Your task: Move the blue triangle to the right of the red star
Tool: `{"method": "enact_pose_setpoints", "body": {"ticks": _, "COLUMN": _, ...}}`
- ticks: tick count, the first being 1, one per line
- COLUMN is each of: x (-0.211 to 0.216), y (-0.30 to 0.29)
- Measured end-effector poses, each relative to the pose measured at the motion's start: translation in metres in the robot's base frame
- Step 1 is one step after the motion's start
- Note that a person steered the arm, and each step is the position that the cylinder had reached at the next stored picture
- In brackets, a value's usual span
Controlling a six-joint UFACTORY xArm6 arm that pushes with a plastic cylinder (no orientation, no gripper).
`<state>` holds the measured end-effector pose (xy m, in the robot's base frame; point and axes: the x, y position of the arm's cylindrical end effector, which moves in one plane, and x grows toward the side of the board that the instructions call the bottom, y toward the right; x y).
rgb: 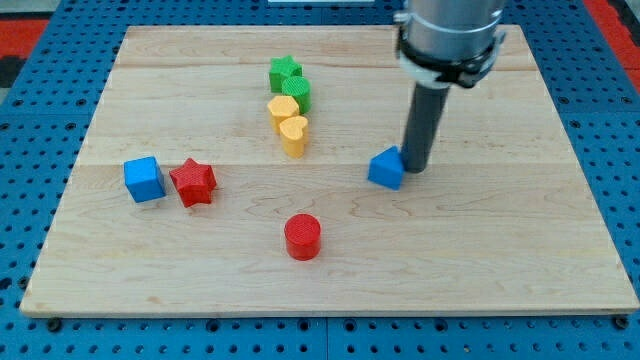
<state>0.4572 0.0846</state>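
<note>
The blue triangle (pixel 385 169) lies right of the board's middle. The red star (pixel 193 182) lies at the view's left, far to the left of the triangle. My tip (pixel 414 168) stands on the board right against the triangle's right side. The dark rod rises from it to the arm's grey end at the view's top.
A blue cube (pixel 144 179) sits just left of the red star. A red cylinder (pixel 302 237) lies below the middle. A green star (pixel 284 72), a green block (pixel 297 92), a yellow hexagon and a yellow heart (pixel 284 108) (pixel 293 133) form a column above the middle. The wooden board (pixel 520 260) lies on a blue pegboard.
</note>
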Motion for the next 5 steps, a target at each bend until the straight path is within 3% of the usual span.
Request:
{"method": "enact_pose_setpoints", "body": {"ticks": 3, "x": 0.017, "y": -0.109}}
{"method": "enact_pose_setpoints", "body": {"ticks": 5, "x": 0.049, "y": -0.106}}
